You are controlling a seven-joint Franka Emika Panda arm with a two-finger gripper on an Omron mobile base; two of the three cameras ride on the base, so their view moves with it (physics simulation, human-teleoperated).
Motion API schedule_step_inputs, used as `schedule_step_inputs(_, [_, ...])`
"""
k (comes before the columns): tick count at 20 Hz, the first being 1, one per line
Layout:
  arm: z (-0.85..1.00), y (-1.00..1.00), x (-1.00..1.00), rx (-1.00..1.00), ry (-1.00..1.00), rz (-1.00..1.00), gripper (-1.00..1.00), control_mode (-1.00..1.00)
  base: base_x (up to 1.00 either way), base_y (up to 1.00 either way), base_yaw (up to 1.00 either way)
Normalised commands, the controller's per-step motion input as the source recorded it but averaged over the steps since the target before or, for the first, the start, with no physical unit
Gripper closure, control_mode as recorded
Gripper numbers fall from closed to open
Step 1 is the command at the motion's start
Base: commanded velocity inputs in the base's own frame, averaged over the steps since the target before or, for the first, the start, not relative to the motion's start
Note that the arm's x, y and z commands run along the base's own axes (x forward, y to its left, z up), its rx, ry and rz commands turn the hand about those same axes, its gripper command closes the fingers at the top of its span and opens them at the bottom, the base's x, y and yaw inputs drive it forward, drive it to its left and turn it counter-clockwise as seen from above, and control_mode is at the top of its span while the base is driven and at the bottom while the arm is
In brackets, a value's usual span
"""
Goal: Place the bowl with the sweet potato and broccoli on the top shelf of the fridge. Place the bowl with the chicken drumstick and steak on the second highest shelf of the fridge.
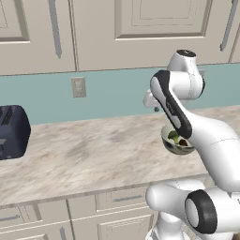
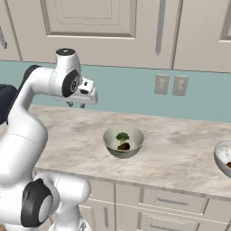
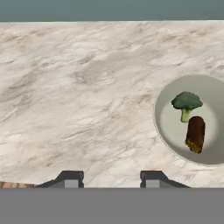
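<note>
The bowl with sweet potato and broccoli (image 2: 113,146) stands on the marble counter, and the arm partly covers this bowl (image 1: 168,137) in the left base view. Inside lie the green broccoli (image 2: 122,136) and the brown sweet potato (image 2: 123,146). My gripper (image 2: 76,105) hovers above the counter, to the left of the bowl and apart from it, open with nothing between its fingers. From the hand, the bowl (image 3: 164,109) sits at the right with the broccoli (image 3: 187,103) and sweet potato (image 3: 195,133). A whiter bowl (image 2: 222,155), cut by the right edge, holds a dark brown bit. The fridge and its shelves are out of view.
A dark toaster (image 1: 11,131) stands at the counter's left end. Wall outlets (image 2: 170,85) sit on the teal backsplash, with cream cabinets above. Drawers (image 2: 171,200) run below the counter's front edge. Bare marble (image 3: 78,96) lies under the hand.
</note>
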Motion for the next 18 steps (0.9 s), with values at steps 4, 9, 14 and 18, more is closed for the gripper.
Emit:
schedule_step_inputs(4, [0.0,-0.31,-0.11,0.03,0.0,0.0,-1.0,-1.0,0.0,0.0,0.0])
schedule_step_inputs(9, [-0.23,-0.99,-0.74,0.12,0.03,-0.2,-1.0,-1.0,0.0,0.0,0.0])
schedule_step_inputs(14, [-0.34,-1.0,-0.8,0.17,0.06,-0.33,-1.0,-1.0,0.0,0.0,0.0])
schedule_step_inputs(18, [-0.35,-1.0,-0.59,0.16,0.1,-0.42,-1.0,-1.0,0.0,0.0,0.0])
